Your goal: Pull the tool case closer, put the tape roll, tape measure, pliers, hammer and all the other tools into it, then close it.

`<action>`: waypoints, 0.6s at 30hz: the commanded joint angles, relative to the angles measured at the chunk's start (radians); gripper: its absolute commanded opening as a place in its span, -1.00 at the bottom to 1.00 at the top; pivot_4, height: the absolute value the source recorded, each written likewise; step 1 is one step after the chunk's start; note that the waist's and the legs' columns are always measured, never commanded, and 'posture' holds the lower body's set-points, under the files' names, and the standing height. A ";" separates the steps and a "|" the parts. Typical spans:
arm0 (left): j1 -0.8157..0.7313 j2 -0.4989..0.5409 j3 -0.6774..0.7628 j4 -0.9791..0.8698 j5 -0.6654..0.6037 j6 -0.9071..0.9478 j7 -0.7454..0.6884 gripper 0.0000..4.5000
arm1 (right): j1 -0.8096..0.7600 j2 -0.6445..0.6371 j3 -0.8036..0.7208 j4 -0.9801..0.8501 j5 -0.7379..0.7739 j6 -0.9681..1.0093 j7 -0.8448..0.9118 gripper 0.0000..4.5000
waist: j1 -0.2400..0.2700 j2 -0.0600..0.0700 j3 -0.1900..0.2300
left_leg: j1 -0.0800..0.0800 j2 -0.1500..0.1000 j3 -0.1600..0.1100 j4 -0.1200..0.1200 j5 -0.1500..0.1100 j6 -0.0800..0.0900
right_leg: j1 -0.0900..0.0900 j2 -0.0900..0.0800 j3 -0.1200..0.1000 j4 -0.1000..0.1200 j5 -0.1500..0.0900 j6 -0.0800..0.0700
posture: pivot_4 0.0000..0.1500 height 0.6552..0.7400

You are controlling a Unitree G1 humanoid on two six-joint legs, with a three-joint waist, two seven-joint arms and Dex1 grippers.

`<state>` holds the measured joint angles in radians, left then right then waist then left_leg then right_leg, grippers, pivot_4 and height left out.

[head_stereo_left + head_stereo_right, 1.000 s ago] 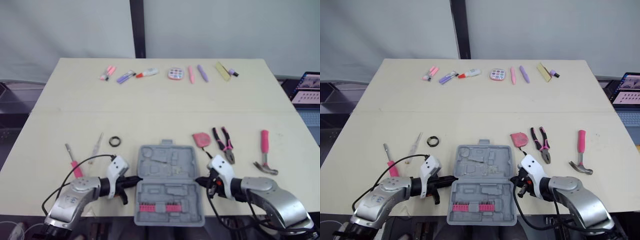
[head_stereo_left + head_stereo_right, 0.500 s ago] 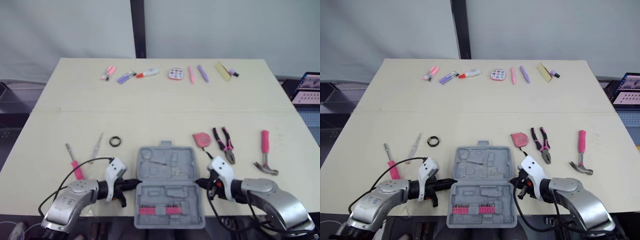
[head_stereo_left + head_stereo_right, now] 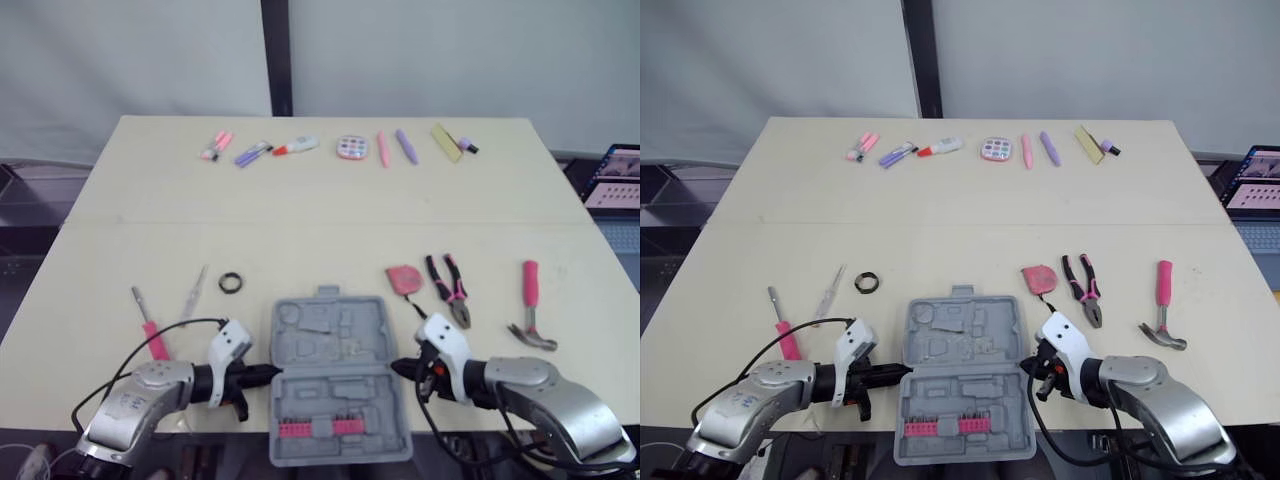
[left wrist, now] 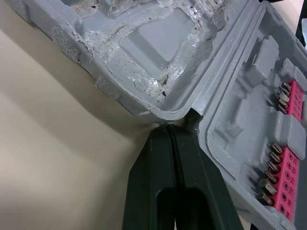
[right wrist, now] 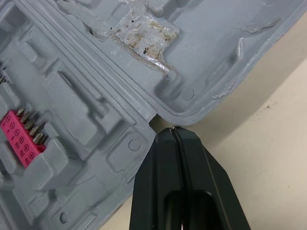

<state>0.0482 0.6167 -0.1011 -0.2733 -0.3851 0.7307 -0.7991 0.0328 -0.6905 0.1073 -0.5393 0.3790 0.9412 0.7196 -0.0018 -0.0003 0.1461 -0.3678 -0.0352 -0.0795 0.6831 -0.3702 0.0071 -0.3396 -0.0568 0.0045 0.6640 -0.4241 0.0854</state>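
Tool case (image 3: 338, 375) lies open and flat at the near edge of the table (image 3: 320, 210), lid half away from the robot. A pink bit strip (image 3: 318, 427) sits in the near half.

Left gripper (image 4: 167, 132) has its fingers pressed together, gripping nothing. Its tip is set into the hinge notch on the case's left side. Right gripper (image 5: 173, 133) is likewise closed and empty, tip at the matching notch on the right. Judgement: the closed tips serve as hooks, one per side, so the case slides evenly without twisting.

It appears the case's near edge reaches the table edge, though this cannot be confirmed.

Not yet packed:
- tape roll (image 3: 231, 282) and pink screwdriver (image 3: 148, 325), left of the case
- tape measure (image 3: 403, 278), pliers (image 3: 447, 288) and hammer (image 3: 528, 305), to the right

All lie apart from the case.
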 commanded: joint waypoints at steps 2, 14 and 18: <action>0.013 -0.001 -0.010 -0.038 -0.003 0.006 0.011 -0.99 | 0.000 -0.013 -0.021 -0.030 0.018 -0.002 -0.006 -0.98 | 0.000 0.000 0.000 | 0.000 0.000 0.000 0.000 0.000 0.000 | 0.000 0.000 0.000 0.000 0.000 0.000 | 1.00 0.85; -0.008 -0.005 -0.009 -0.041 -0.004 0.011 0.031 -0.99 | 0.007 -0.028 -0.034 -0.032 0.023 -0.003 -0.006 -0.98 | 0.000 0.000 0.000 | 0.000 0.000 0.000 0.000 0.000 0.000 | 0.000 0.000 0.000 -0.001 0.000 0.000 | 1.00 0.85; -0.012 -0.003 -0.008 -0.040 -0.006 0.013 0.032 -0.99 | 0.009 -0.030 -0.034 -0.034 0.025 -0.002 -0.006 -0.98 | 0.000 0.000 0.000 | 0.000 0.000 0.000 0.000 0.000 0.000 | 0.000 0.000 0.000 -0.001 0.000 0.000 | 1.00 0.85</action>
<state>0.0423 0.6108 -0.1072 -0.2946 -0.3851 0.7424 -0.7645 0.0373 -0.7105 0.1017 -0.5393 0.3869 0.9409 0.7196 -0.0013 -0.0003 0.1461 -0.3682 -0.0354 -0.0792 0.6831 -0.3700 0.0073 -0.3394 -0.0569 0.0046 0.6630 -0.4241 0.0854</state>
